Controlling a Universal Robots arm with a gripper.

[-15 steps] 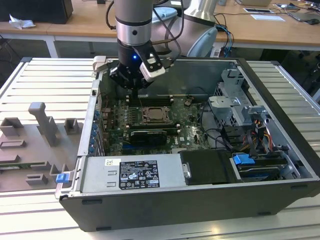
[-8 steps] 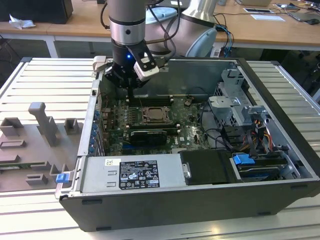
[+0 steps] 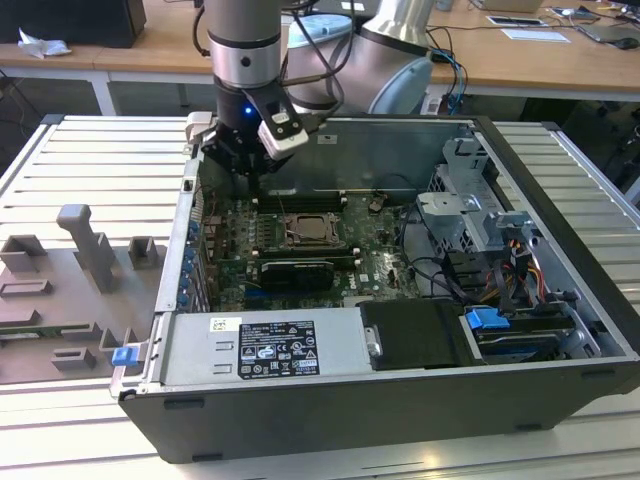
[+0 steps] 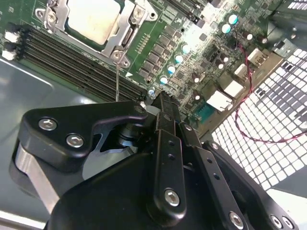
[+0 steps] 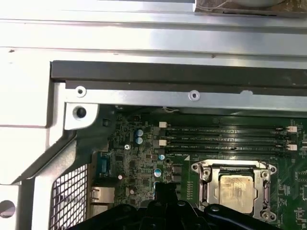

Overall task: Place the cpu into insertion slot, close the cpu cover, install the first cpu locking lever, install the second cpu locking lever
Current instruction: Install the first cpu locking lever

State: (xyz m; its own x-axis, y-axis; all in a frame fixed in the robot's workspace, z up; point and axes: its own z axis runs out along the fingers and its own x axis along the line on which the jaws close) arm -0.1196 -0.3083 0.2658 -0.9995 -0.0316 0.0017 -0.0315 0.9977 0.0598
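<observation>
Gripper hangs low inside the open case, over the green board. It is near the corner by the perforated rear wall and apart from the socket. Fingers look pressed together: no gap between them in the second wrist view, nothing held. The cpu sits in the insertion slot, dull silver top up. The cpu cover looks laid flat around it, its window framing the chip. Seating and cover steps read as done; the work in hand appears to be a locking lever. A thin wire lever runs from the socket corner toward the gripper and passes behind its black linkage. It looks free, but I cannot tell for sure whether it is latched. Doing this well, by my judgement: meet the wire near its free end, where leverage is best. Use the flat of the closed tip rather than an edge, since a thin springy rod will likely skid off. Press down along the lever's own arc, then sideways under its catch, steady, no jabbing. Keep the tip off the chip top and the cover plate. Risks: the memory slots lie just beside the socket, and a row of capacitors stands near the tip. A slip could strike either.
</observation>
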